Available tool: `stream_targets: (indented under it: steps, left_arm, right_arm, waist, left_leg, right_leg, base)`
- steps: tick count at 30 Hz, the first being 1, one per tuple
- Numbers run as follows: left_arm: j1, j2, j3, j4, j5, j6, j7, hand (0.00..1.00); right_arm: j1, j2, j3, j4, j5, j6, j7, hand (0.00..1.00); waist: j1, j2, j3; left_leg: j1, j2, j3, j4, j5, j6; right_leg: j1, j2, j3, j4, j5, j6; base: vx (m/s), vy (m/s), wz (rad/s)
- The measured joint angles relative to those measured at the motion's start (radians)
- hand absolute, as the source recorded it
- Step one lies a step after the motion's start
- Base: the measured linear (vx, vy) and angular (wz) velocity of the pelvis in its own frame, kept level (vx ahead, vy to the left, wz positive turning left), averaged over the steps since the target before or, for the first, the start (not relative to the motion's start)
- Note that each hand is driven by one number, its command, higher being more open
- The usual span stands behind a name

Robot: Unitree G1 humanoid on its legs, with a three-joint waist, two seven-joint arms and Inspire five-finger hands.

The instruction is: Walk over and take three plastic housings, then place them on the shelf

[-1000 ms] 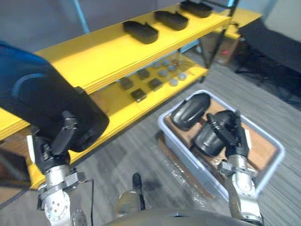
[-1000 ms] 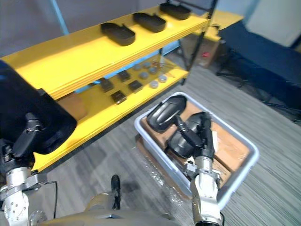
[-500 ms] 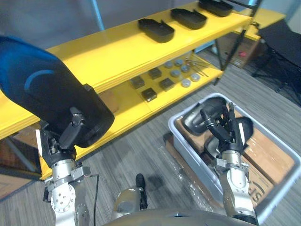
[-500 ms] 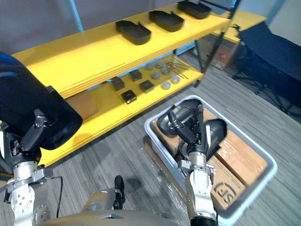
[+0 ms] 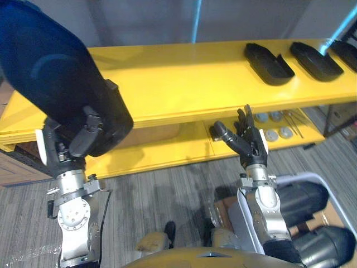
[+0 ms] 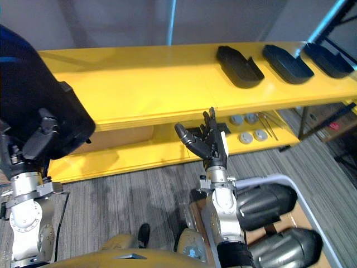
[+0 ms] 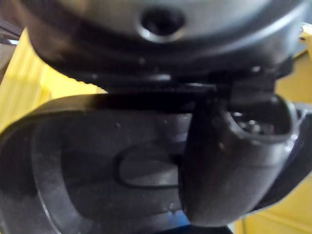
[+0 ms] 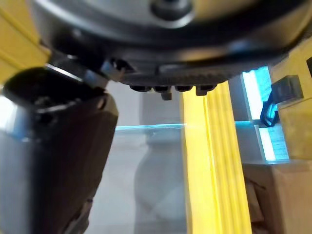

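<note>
A large dark plastic housing (image 5: 56,72) is held up at the robot's left. It is seen as a smooth, rounded shell with a bluish sheen on its inner face. In the left wrist view its hollow black inside (image 7: 97,165) is shown, with a faint raised outline moulded into it. Its lower end is clasped by the left hand (image 5: 67,151), whose fingers are curled over the outside while the thumb (image 7: 229,161) is pressed into the hollow. The housing is carried in front of the left end of the yellow shelf (image 5: 178,78), above the top board and not resting on it.

The right hand (image 5: 249,142) is raised in front of the lower board with its fingers straight and spread, and nothing is held in it.

Three shallow black housings (image 5: 269,56) are laid in a row on the right part of the top board. Two rounded housings (image 6: 265,205) are seen in a pale bin (image 5: 312,176) on the floor at the robot's right.
</note>
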Motion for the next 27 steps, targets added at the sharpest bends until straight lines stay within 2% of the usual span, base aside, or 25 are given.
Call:
stream_targets:
  steps: [1, 2, 3, 5, 9, 11, 13, 14, 15, 17, 18, 21, 23, 24, 25, 26, 27]
  left_arm:
    - [0.005, 0.001, -0.01, -0.002, 0.0, 0.0, -0.009, 0.0]
    - [0.021, -0.002, -0.009, -0.009, 0.0, -0.002, -0.015, 0.0]
    - [0.03, -0.012, -0.01, -0.01, 0.0, -0.002, -0.016, 0.0]
    - [0.058, -0.035, -0.01, -0.016, -0.003, -0.002, -0.029, 0.0]
    - [0.064, -0.048, -0.022, -0.021, -0.01, -0.007, -0.06, 0.0]
    - [0.064, -0.051, -0.032, -0.021, -0.01, -0.013, -0.048, 0.0]
    - [0.065, -0.051, -0.05, -0.021, -0.01, -0.013, -0.025, 0.0]
    - [0.065, -0.051, -0.058, -0.021, -0.01, -0.014, -0.014, 0.0]
    - [0.065, -0.06, -0.062, -0.021, -0.01, -0.014, -0.001, 0.0]
    - [0.067, -0.077, -0.066, -0.021, -0.03, -0.015, 0.013, 0.0]
    - [0.065, -0.077, -0.071, -0.021, -0.044, -0.02, 0.019, 0.0]
    - [0.062, -0.077, -0.084, -0.021, -0.041, -0.035, 0.018, 0.0]
    - [0.043, -0.077, -0.102, -0.019, -0.035, -0.048, 0.016, 0.0]
    - [0.032, -0.077, -0.105, -0.014, -0.031, -0.051, 0.016, 0.0]
    - [0.0, -0.07, -0.12, -0.008, -0.032, -0.052, 0.006, 0.0]
    - [-0.01, -0.062, -0.117, -0.007, -0.035, -0.052, -0.002, 0.0]
    - [-0.023, -0.041, -0.117, -0.004, -0.047, -0.051, -0.006, 0.0]
  right_arm:
    - [0.012, 0.004, 0.007, -0.005, 0.0, 0.003, 0.0, 1.0]
    - [0.02, 0.008, 0.022, -0.018, 0.0, 0.004, 0.001, 1.0]
    - [0.018, 0.007, 0.024, -0.021, 0.0, 0.004, 0.005, 1.0]
    - [0.019, 0.006, 0.026, -0.046, 0.0, 0.005, 0.008, 1.0]
    - [0.056, 0.007, 0.007, -0.088, 0.009, 0.004, 0.021, 1.0]
    - [0.058, 0.007, 0.0, -0.095, 0.009, 0.004, 0.027, 1.0]
    - [0.075, 0.007, -0.004, -0.104, 0.035, 0.003, 0.038, 1.0]
    - [0.104, 0.01, -0.001, -0.125, 0.059, 0.003, 0.052, 1.0]
    - [0.123, 0.008, -0.001, -0.144, 0.081, 0.001, 0.068, 1.0]
    - [0.127, 0.007, -0.003, -0.153, 0.087, -0.004, 0.088, 1.0]
    - [0.126, 0.008, -0.006, -0.16, 0.088, -0.019, 0.099, 1.0]
    - [0.124, 0.004, -0.012, -0.184, 0.088, -0.042, 0.115, 1.0]
    - [0.116, -0.019, -0.021, -0.197, 0.098, -0.047, 0.115, 1.0]
    - [0.116, -0.024, -0.026, -0.197, 0.101, -0.047, 0.115, 1.0]
    - [0.115, -0.041, -0.033, -0.194, 0.123, -0.046, 0.114, 1.0]
    - [0.112, -0.037, -0.035, -0.192, 0.122, -0.046, 0.113, 1.0]
    - [0.112, -0.023, -0.028, -0.191, 0.121, -0.046, 0.112, 1.0]
  waist:
    - [0.0, -0.015, -0.009]
    - [0.001, -0.039, -0.025]
    - [0.009, -0.033, -0.027]
    - [0.009, -0.003, -0.042]
    - [-0.001, 0.004, -0.055]
    - [-0.019, 0.008, -0.057]
    - [-0.021, 0.019, -0.058]
    - [-0.02, 0.022, -0.056]
    - [-0.022, 0.034, -0.049]
    - [-0.018, 0.044, -0.046]
    - [-0.02, 0.05, -0.051]
    - [-0.037, 0.053, -0.052]
    - [-0.051, 0.07, -0.061]
    - [-0.054, 0.079, -0.064]
    - [-0.066, 0.101, -0.074]
    - [-0.063, 0.1, -0.075]
    - [-0.071, 0.074, -0.077]
  left_leg:
    - [0.005, -0.007, 0.013, 0.029, -0.03, -0.008]
    - [0.004, -0.018, 0.034, 0.063, -0.076, -0.011]
    - [0.002, -0.01, 0.037, 0.087, -0.094, -0.021]
    - [-0.018, 0.036, 0.045, 0.148, -0.149, -0.043]
    - [-0.014, 0.083, 0.061, 0.152, -0.183, -0.066]
    - [-0.015, 0.1, 0.066, 0.164, -0.199, -0.074]
    - [-0.009, 0.119, 0.07, 0.187, -0.216, -0.087]
    - [-0.008, 0.133, 0.093, 0.24, -0.218, -0.092]
    - [-0.06, 0.155, 0.115, 0.386, -0.223, -0.11]
    - [-0.13, 0.185, 0.15, 0.552, -0.226, -0.133]
    - [-0.14, 0.219, 0.169, 0.515, -0.245, -0.125]
    - [-0.138, 0.27, 0.198, 0.336, -0.228, -0.129]
    - [-0.118, 0.293, 0.218, 0.173, -0.139, -0.141]
    - [-0.107, 0.301, 0.226, 0.141, -0.117, -0.141]
    - [-0.07, 0.299, 0.253, 0.085, -0.001, -0.174]
    - [-0.054, 0.284, 0.268, 0.081, 0.016, -0.189]
    - [-0.041, 0.253, 0.289, 0.071, 0.012, -0.179]
  right_leg:
    - [0.012, 0.0, 0.002, -0.04, 0.11, -0.015]
    - [0.02, -0.008, 0.002, -0.062, 0.201, -0.01]
    - [0.04, -0.006, 0.005, -0.081, 0.192, -0.003]
    - [0.089, 0.045, -0.003, -0.177, 0.2, -0.009]
    - [0.121, 0.097, 0.007, -0.237, 0.211, -0.03]
    - [0.125, 0.114, 0.012, -0.24, 0.206, -0.04]
    - [0.14, 0.132, 0.012, -0.24, 0.195, -0.052]
    - [0.16, 0.14, 0.01, -0.24, 0.179, -0.06]
    - [0.187, 0.147, 0.005, -0.24, 0.163, -0.071]
    - [0.222, 0.136, 0.011, -0.24, 0.153, -0.077]
    - [0.225, 0.124, 0.014, -0.241, 0.141, -0.076]
    - [0.246, 0.081, 0.015, -0.239, 0.122, -0.057]
    - [0.236, 0.029, 0.018, -0.211, 0.1, -0.012]
    - [0.232, 0.023, 0.02, -0.203, 0.093, 0.0]
    - [0.235, 0.0, 0.033, -0.182, 0.073, 0.045]
    - [0.236, -0.014, 0.047, -0.178, 0.072, 0.062]
    - [0.238, -0.049, 0.061, -0.183, 0.08, 0.074]
  base:
    - [0.21, -0.142, 0.38]
    - [0.22, -0.163, 0.16]
    - [0.26, -0.205, -0.16]
    - [0.19, -0.165, -0.27]
    - [0.07, -0.078, -0.17]
    - [0.07, -0.046, -0.13]
    - [0.1, -0.037, -0.09]
    - [0.13, -0.045, 0.0]
    - [0.09, -0.032, 0.03]
    - [0.07, 0.016, -0.1]
    - [0.07, 0.039, -0.12]
    - [0.09, 0.1, 0.11]
    - [0.1, 0.242, 0.06]
    - [0.13, 0.416, -0.1]
    - [0.12, 0.382, -0.22]
    - [0.16, 0.446, -0.33]
    - [0.12, 0.275, -0.28]
